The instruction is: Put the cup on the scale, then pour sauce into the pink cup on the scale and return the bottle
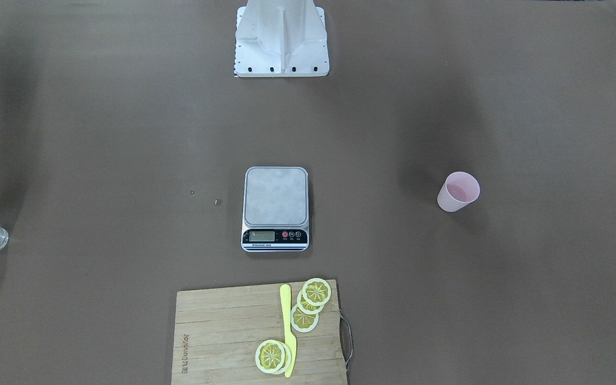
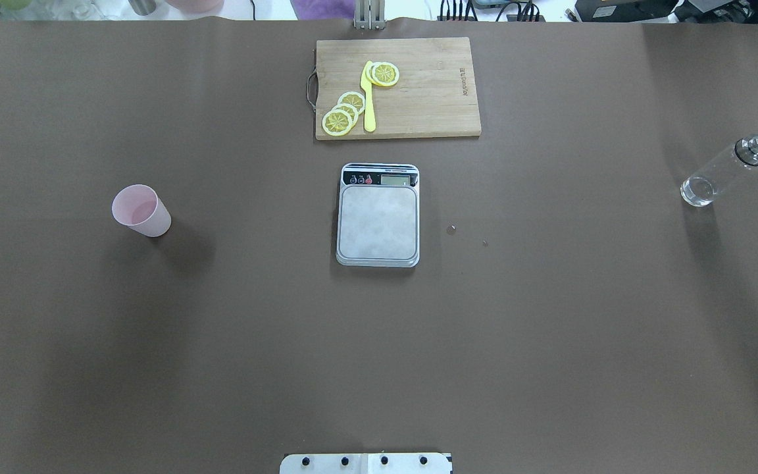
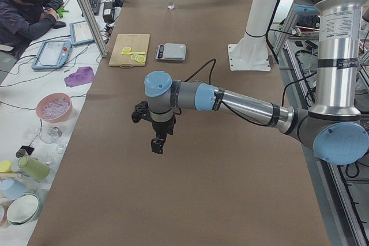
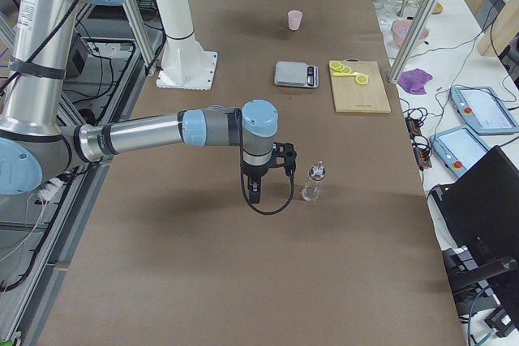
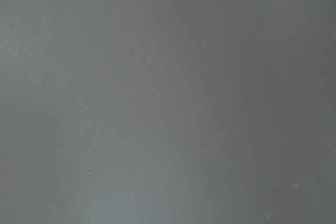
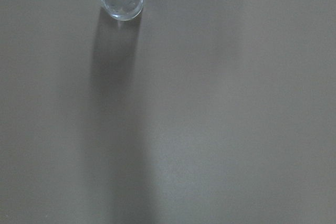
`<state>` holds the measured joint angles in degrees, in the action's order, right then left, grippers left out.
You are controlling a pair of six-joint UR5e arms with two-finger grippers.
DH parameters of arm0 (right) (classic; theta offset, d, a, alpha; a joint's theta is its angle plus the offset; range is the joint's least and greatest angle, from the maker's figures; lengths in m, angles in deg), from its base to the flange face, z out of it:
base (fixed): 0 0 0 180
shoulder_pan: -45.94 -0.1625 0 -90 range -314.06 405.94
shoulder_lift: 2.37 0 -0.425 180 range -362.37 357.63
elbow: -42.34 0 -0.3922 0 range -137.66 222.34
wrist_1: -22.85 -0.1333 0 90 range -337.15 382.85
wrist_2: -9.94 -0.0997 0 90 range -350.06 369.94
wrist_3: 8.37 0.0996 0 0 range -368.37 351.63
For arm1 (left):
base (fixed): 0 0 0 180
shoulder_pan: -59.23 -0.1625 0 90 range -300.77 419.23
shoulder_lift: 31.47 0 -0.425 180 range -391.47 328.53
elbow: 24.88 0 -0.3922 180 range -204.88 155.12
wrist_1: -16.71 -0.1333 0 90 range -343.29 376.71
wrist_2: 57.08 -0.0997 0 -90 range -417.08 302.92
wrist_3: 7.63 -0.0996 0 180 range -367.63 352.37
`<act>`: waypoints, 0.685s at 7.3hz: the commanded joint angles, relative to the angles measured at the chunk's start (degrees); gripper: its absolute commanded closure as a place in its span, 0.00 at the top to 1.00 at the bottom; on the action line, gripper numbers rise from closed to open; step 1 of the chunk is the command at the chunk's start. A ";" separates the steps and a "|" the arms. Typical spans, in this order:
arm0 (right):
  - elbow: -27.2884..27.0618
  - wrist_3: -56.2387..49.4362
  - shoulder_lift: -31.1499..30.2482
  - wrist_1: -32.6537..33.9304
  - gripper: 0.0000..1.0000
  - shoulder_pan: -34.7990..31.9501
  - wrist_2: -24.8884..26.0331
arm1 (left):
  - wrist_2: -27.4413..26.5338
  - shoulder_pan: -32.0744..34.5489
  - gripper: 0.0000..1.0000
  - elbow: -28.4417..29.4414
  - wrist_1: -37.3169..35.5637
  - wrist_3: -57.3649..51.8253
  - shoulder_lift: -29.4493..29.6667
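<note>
Left tool, grip impossible to tell, is hanging nearer the cup, standing at nine o'clock from the scale overhead.

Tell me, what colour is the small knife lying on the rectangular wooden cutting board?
Bright yellow. The slim knife shows best in the exterior front-facing view.

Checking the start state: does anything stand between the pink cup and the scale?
Nothing visible does. The cup and the scale are apart with only bare table between; the cutting board lies beyond the scale, off that path.
</note>
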<state>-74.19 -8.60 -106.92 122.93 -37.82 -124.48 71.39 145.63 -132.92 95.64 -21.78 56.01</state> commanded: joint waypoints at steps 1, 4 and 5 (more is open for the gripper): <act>-0.19 0.05 1.18 -0.14 1.00 0.00 -0.93 | 0.21 0.08 0.98 -0.51 -0.09 0.09 0.93; -0.45 0.49 3.39 -4.96 1.00 0.00 -1.46 | 0.30 0.08 0.98 -0.24 0.00 0.18 4.80; -0.54 0.49 3.65 -5.58 1.00 -0.09 -1.29 | 0.30 0.08 0.98 0.01 -0.09 0.18 6.81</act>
<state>-74.66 -8.18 -103.57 118.65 -37.84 -125.88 71.65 145.72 -133.03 95.59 -21.61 60.82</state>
